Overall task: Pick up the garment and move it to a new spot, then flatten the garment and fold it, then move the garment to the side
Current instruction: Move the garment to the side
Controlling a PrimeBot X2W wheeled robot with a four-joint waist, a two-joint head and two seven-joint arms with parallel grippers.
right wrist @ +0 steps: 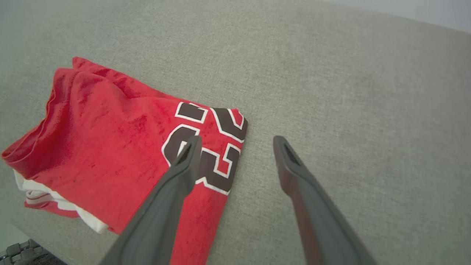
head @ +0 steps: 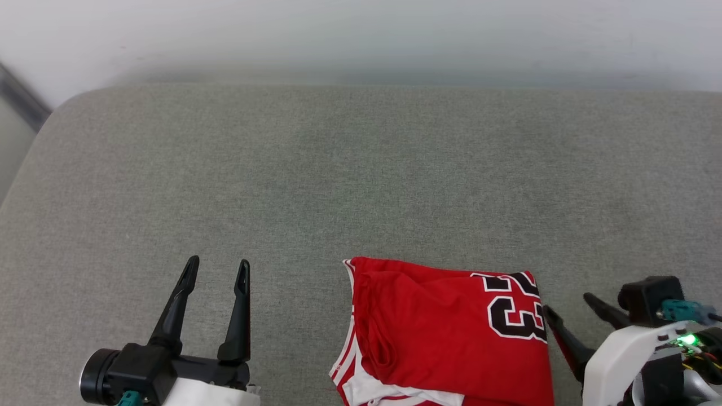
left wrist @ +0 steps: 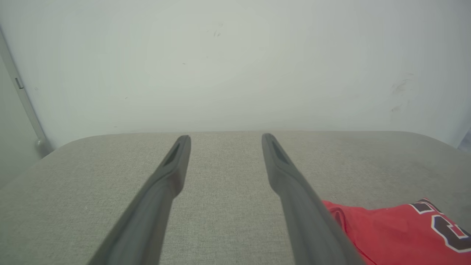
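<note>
Garment (head: pixel 440 338) in the head view lies folded into a compact red block at the near edge of the grey fabric surface (head: pixel 361 169), right of centre. Its black-and-white number print sits toward its right side, and striped white trim shows along its left and near edges. The left gripper (head: pixel 219 261) sits at the lower left, well apart from the garment, fingers pointing away from the robot, spread wide with nothing between them. The right gripper (head: pixel 566 303) sits at the lower right, angled up and leftward with its jaws spread; one finger is just beside the garment's right edge, and contact cannot be told. Bare surface stretches far ahead to the pale wall (head: pixel 361 34) and leftward to a rounded corner. In the left wrist view the left gripper (left wrist: pixel 226 137) is held well above the surface and nearly level, aimed at the wall (left wrist: pixel 235 66), with bare surface (left wrist: pixel 220 221) between its wide fingers and the garment (left wrist: pixel 397 228) off to the lower right. In the right wrist view the right gripper (right wrist: pixel 237 138) looks slantwise down and straddles the garment's (right wrist: pixel 110 140) printed edge. One finger lies over the number and the other over bare surface (right wrist: pixel 349 92), which stays free to the right and beyond.
</note>
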